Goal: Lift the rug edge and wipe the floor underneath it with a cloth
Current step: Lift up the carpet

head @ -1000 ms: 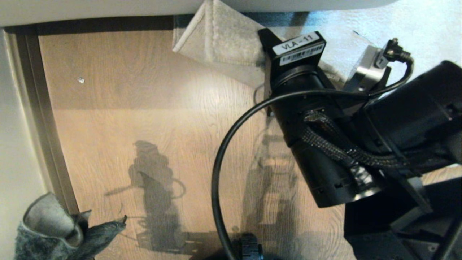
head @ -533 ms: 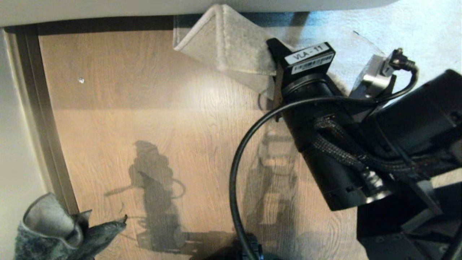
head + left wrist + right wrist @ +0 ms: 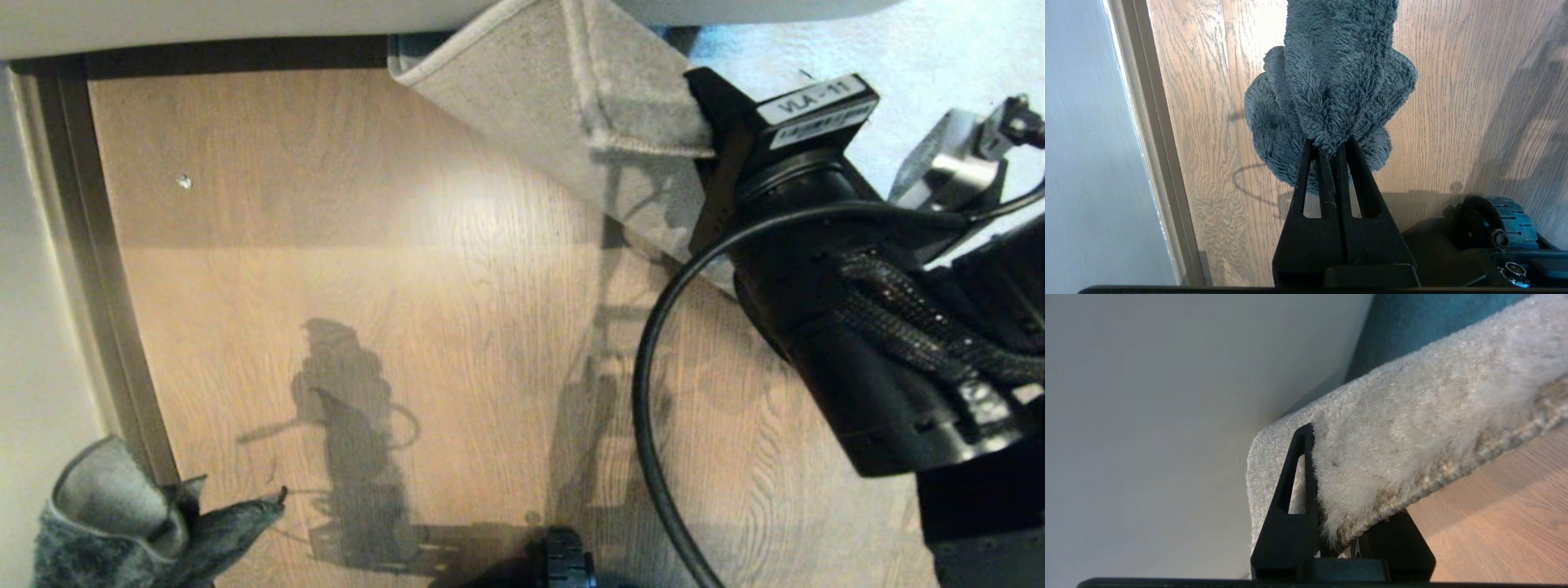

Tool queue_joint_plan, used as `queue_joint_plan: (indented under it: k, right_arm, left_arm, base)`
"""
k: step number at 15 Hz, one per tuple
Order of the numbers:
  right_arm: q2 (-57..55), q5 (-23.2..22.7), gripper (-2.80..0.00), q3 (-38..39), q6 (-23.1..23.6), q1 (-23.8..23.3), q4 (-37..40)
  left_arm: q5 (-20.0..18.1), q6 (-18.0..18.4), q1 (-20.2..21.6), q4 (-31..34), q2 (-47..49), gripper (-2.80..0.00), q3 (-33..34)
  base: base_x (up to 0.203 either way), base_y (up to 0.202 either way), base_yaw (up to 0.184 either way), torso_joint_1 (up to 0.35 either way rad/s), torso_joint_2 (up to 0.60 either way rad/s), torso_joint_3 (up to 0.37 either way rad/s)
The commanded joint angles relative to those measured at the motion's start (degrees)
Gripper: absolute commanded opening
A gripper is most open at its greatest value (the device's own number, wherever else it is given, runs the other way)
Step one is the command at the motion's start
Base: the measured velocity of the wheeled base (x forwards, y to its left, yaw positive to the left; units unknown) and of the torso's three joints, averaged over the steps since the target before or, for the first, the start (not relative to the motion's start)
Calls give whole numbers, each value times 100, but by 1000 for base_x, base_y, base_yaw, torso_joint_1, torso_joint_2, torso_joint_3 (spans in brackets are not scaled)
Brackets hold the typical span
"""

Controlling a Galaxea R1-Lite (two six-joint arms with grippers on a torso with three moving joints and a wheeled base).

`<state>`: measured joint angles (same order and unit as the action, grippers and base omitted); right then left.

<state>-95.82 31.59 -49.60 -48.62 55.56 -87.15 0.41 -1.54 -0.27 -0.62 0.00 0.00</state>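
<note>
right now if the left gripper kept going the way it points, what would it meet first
The left gripper is shut on the cloth, which hangs ahead of it. Beyond that lies bare floor, probably met first, though depth is unclear.

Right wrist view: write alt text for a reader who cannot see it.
The right gripper is shut on the rug edge, holding the pale, fuzzy rug raised above the floor. One black finger shows in front of the pile; the other is mostly hidden behind it. A plain pale wall fills the left of the view.
</note>
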Motion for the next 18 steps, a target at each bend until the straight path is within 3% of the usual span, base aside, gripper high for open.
queue_joint_plan:
  k: [1,18]
  right_arm:
    - [125,23,-280,-5,-8,-2,-259]
    - [102,5,-280,12,166,-19,-259]
  left_arm:
    - [2,5,0,1,0,-280,0]
    - [-41,40,0,1,0,-280,0]
  base:
    - [0,0,0,0,0,0]
    - [0,0,0,0,0,0]
